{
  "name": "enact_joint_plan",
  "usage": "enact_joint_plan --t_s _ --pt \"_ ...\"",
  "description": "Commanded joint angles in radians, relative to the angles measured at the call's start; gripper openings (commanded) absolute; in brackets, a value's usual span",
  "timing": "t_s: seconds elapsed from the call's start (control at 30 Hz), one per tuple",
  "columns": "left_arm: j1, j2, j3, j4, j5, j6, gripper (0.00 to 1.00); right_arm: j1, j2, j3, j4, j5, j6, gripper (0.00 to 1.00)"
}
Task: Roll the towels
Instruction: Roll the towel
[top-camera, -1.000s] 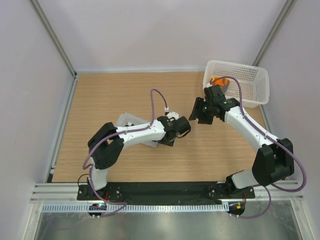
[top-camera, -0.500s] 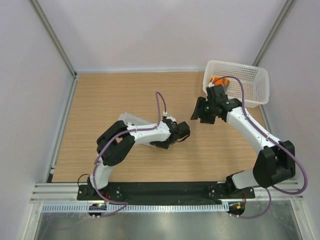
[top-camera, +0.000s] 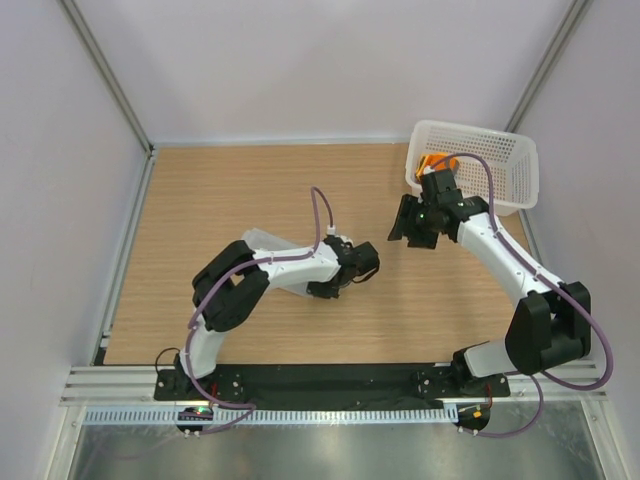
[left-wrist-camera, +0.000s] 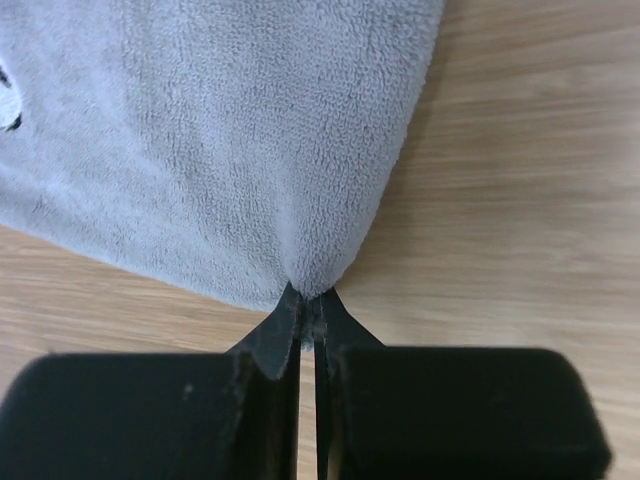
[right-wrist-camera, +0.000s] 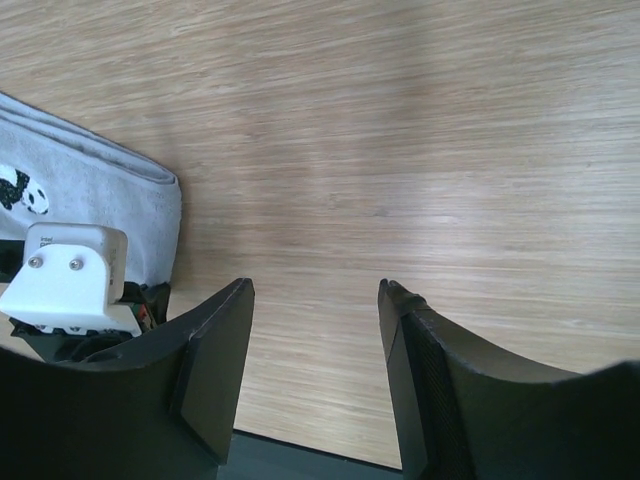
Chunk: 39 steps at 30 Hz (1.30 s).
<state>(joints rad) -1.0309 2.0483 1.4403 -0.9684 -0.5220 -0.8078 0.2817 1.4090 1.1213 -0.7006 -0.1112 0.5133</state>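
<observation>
The light-grey towel (top-camera: 262, 240) lies flat on the wooden table, mostly under my left arm. My left gripper (top-camera: 328, 287) is shut on its near corner, and in the left wrist view the towel (left-wrist-camera: 220, 150) bunches to a point between the tips of that gripper (left-wrist-camera: 308, 300). The orange towel (top-camera: 437, 162) sits in the near-left corner of the white basket (top-camera: 520, 150). My right gripper (top-camera: 405, 228) hovers open over bare wood, just in front of the basket. Nothing is between its fingers (right-wrist-camera: 315, 290). In the right wrist view the grey towel's edge (right-wrist-camera: 90, 190) shows at far left.
The basket stands at the table's back right corner. My left arm's white wrist mount (right-wrist-camera: 65, 275) sits close to the right gripper's left finger. Grey walls and metal rails border the table.
My left gripper has shut on the grey towel's corner. The left elbow swung rightward. My right gripper drifted slightly right, still open.
</observation>
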Motion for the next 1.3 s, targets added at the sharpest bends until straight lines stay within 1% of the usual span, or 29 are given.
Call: enact_joint_plan --t_s 0.0,0.03,0.1,0.13,0.23,0.27,0.37,0.4,0.5,0.53,0.6,0.73,0.77,0.83,0.87,0.9,1.0,1.13,1.17,1.23,1.27 --pt "0.002 -0.071 0.045 0.069 0.149 0.007 0.00 -0.027 -0.022 0.011 -0.029 -0.001 -0.033 0.60" --pt "0.002 -0.083 0.045 0.082 0.207 0.004 0.00 -0.039 -0.024 0.020 -0.039 0.002 -0.038 0.61" --pt "0.003 -0.106 0.043 0.114 0.261 -0.002 0.00 -0.050 -0.039 0.028 -0.065 0.024 -0.053 0.62" --pt "0.003 -0.114 0.042 0.126 0.314 -0.007 0.00 -0.061 -0.047 0.035 -0.074 0.031 -0.056 0.64" --pt "0.008 -0.138 0.028 0.190 0.396 -0.013 0.00 -0.072 -0.074 0.048 -0.106 0.076 -0.070 0.66" --pt "0.011 -0.143 0.006 0.209 0.445 -0.024 0.00 -0.075 -0.080 0.051 -0.120 0.084 -0.068 0.67" --pt "0.040 -0.177 -0.047 0.301 0.516 -0.057 0.00 -0.076 -0.096 0.054 -0.128 0.074 -0.056 0.67" --pt "0.052 -0.189 -0.088 0.348 0.568 -0.068 0.00 -0.075 -0.097 0.054 -0.128 0.046 -0.050 0.67" --pt "0.094 -0.240 -0.185 0.445 0.649 -0.114 0.00 -0.075 -0.116 0.029 -0.096 -0.030 -0.050 0.67" --pt "0.109 -0.253 -0.208 0.468 0.669 -0.129 0.00 -0.076 -0.123 0.023 -0.083 -0.079 -0.050 0.67" --pt "0.150 -0.286 -0.269 0.525 0.712 -0.172 0.00 -0.076 -0.136 0.011 -0.054 -0.116 -0.050 0.67" --pt "0.198 -0.293 -0.329 0.563 0.787 -0.215 0.00 -0.075 -0.145 -0.012 0.002 -0.228 -0.036 0.67" --pt "0.207 -0.292 -0.340 0.566 0.798 -0.223 0.00 -0.075 -0.145 -0.018 0.036 -0.290 -0.027 0.66" --pt "0.235 -0.287 -0.369 0.609 0.839 -0.257 0.00 -0.067 -0.148 -0.049 0.079 -0.359 -0.018 0.64" --pt "0.244 -0.287 -0.401 0.634 0.891 -0.270 0.00 -0.064 -0.148 -0.057 0.114 -0.419 -0.016 0.63" --pt "0.255 -0.296 -0.421 0.690 0.913 -0.287 0.00 -0.058 -0.153 -0.077 0.131 -0.435 -0.013 0.62" --pt "0.290 -0.313 -0.483 0.781 0.979 -0.347 0.00 -0.033 -0.156 -0.106 0.191 -0.481 -0.010 0.58" --pt "0.330 -0.332 -0.573 0.913 1.063 -0.435 0.00 0.007 -0.150 -0.187 0.294 -0.518 0.030 0.53" --pt "0.345 -0.335 -0.596 1.004 1.080 -0.489 0.00 0.031 -0.147 -0.198 0.327 -0.515 0.036 0.52" --pt "0.359 -0.338 -0.664 1.086 1.126 -0.539 0.00 0.056 -0.136 -0.221 0.351 -0.499 0.051 0.49" --pt "0.371 -0.335 -0.682 1.162 1.143 -0.583 0.00 0.065 -0.122 -0.227 0.374 -0.492 0.056 0.49"
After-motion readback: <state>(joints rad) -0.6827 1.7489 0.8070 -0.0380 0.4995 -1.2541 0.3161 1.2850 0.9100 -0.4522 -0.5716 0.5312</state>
